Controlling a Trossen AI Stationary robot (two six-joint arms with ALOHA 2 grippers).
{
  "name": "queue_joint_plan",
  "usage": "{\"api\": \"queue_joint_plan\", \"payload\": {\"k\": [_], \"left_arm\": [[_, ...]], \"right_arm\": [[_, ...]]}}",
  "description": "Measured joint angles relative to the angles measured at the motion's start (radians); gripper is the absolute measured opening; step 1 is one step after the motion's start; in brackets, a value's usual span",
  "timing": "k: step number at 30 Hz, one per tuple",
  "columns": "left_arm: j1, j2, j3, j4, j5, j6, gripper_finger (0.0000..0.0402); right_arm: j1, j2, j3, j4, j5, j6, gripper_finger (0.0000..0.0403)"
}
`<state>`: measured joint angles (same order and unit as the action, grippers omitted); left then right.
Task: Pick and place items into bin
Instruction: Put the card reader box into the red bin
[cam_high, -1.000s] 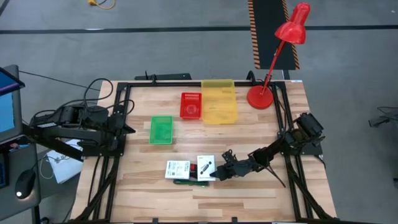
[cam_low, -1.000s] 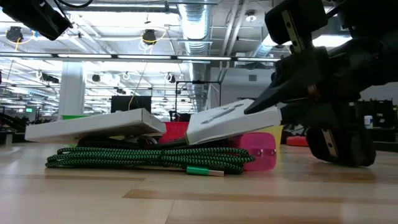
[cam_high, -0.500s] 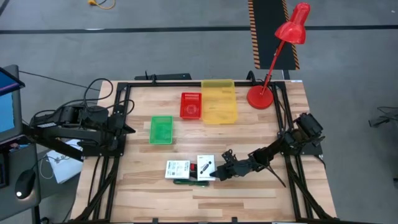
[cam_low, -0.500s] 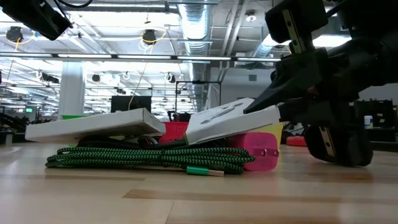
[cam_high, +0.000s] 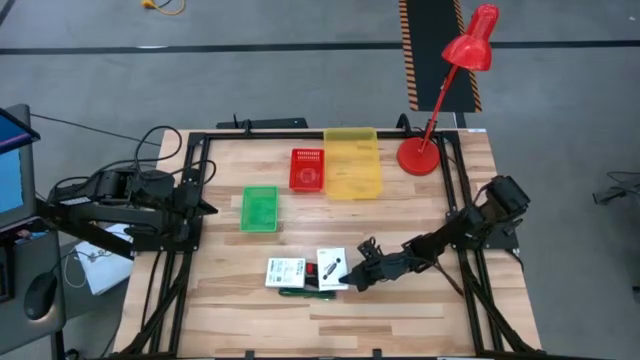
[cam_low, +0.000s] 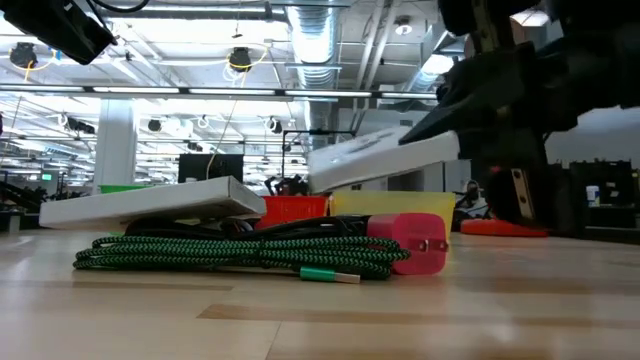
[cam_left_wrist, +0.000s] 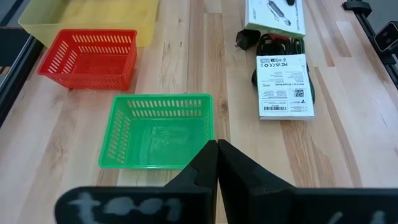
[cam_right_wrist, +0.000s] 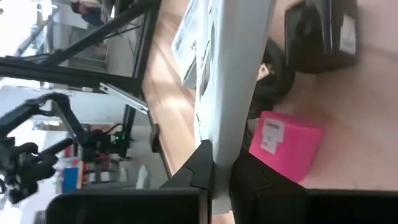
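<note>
Right tool (cam_high: 347, 277) clamped on white box (cam_low: 385, 162), lifted clear of green-black cable (cam_low: 230, 255) and pink block (cam_low: 410, 240), near table (cam_high: 400, 300) front edge. Left tool (cam_left_wrist: 216, 149) closed, waiting at left edge.

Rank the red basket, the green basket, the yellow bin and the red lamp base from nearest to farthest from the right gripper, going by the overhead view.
From the right gripper, shut on the white box:
1. Green basket, toward the table's left.
2. Red basket and yellow bin, side by side at the table's far edge: too close to call.
3. Red lamp base, far right corner.
</note>
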<state>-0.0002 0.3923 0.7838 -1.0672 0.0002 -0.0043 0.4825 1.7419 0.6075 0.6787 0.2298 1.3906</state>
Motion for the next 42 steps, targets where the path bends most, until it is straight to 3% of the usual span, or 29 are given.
{"api": "queue_joint_plan", "payload": {"k": [11, 21, 30, 36, 42], "left_arm": [[0.0, 0.0, 0.0, 0.0, 0.0, 0.006, 0.0], [0.0, 0.0, 0.0, 0.0, 0.0, 0.004, 0.0], [0.0, 0.0, 0.0, 0.0, 0.0, -0.001, 0.0], [0.0, 0.0, 0.0, 0.0, 0.0, 0.004, 0.0], [0.0, 0.0, 0.0, 0.001, 0.0, 0.006, 0.0]], "right_arm": [[-0.132, -0.251, 0.001, -0.212, -0.013, -0.246, 0.0018], [-0.478, -0.333, 0.014, -0.21, -0.311, -0.539, 0.0015], [-0.747, -0.164, 0.195, -0.206, -0.562, -0.7, 0.0014], [-0.812, 0.005, 0.355, -0.206, -0.671, -0.719, 0.0015], [-0.834, 0.116, 0.438, -0.232, -0.679, -0.713, 0.0017]]}}
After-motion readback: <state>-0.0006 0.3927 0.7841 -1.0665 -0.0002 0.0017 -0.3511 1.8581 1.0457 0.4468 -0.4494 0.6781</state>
